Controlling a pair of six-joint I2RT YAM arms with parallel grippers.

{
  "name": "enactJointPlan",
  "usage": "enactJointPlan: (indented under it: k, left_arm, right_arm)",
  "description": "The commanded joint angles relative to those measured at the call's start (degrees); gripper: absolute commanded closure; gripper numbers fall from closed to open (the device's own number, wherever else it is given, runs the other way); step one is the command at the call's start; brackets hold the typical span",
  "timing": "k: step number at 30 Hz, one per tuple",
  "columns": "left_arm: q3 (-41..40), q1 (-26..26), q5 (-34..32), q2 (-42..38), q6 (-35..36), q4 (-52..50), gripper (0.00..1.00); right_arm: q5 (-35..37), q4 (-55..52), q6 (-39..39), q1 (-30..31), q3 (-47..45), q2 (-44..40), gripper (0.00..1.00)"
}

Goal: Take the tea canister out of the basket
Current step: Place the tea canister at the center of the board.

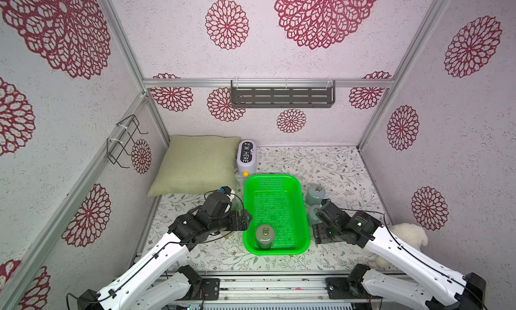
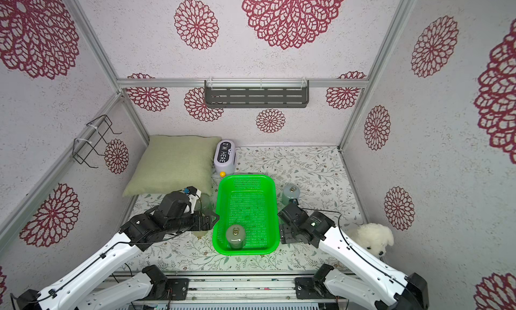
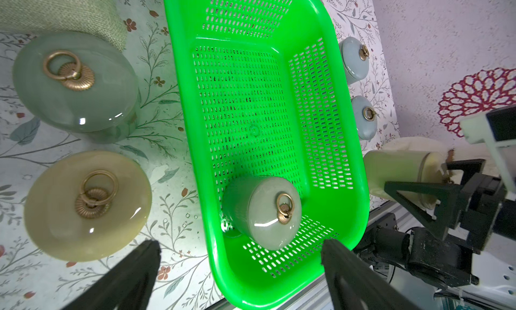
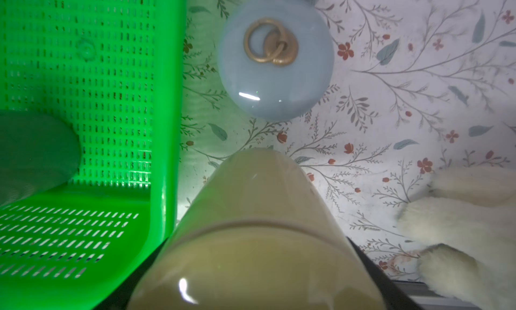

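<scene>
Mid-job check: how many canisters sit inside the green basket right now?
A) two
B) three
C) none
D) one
D: only one canister, grey-green with a ring on its lid, stands inside the basket, in a near corner.

The bright green slotted basket [image 1: 272, 177] holds a grey-green canister [image 1: 264, 236]. The right hand [image 4: 258, 238] has a beige canister [image 4: 259, 183], a pale blue canister [image 4: 275, 71] just ahead. Grey sprigs and red flowers pattern the white counter [image 4: 405, 93].
</scene>
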Motion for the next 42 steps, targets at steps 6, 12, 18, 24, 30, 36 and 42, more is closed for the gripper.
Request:
enactJointPlan:
  k: [6,12,18,24,30,36,42]
  left_arm:
    - [-0.14,-1.03,-0.46,-1.21,-0.13,1.31,0.03]
    - [-1.06,-1.31,0.37,-2.09,-0.2,2.54,0.03]
    - [-2.16,-1.44,0.98,-2.02,-0.12,3.78,0.03]
    - [-2.91,-1.97,2.24,-1.99,-0.58,4.79,0.03]
    - [-3.57,-2.15,1.55,-3.61,-0.91,5.23,0.03]
    - [-3.68,-2.23,1.85,-3.64,-1.08,5.47,0.03]
    - [-3.49,-2.23,1.81,-3.29,-0.82,5.6,0.03]
  right_arm:
    - [-1.06,5.79,4.38,-0.69,-3.27,-1.96,0.34]
    - [-2.09,7.72,7.86,-0.91,-6.78,-2.03,0.34]
    - [-3.9,11.37,10.23,-1.78,-11.86,-2.29,0.33]
    - [-3.66,14.0,10.57,-2.57,-14.01,-0.34,0.32]
    - [-4.19,16.95,10.24,-4.23,-14.85,1.37,0.31]
    - [-4.24,18.7,9.6,-5.3,-15.01,3.09,0.31]
    - [-4.8,20.02,9.01,-5.91,-14.95,4.7,0.28]
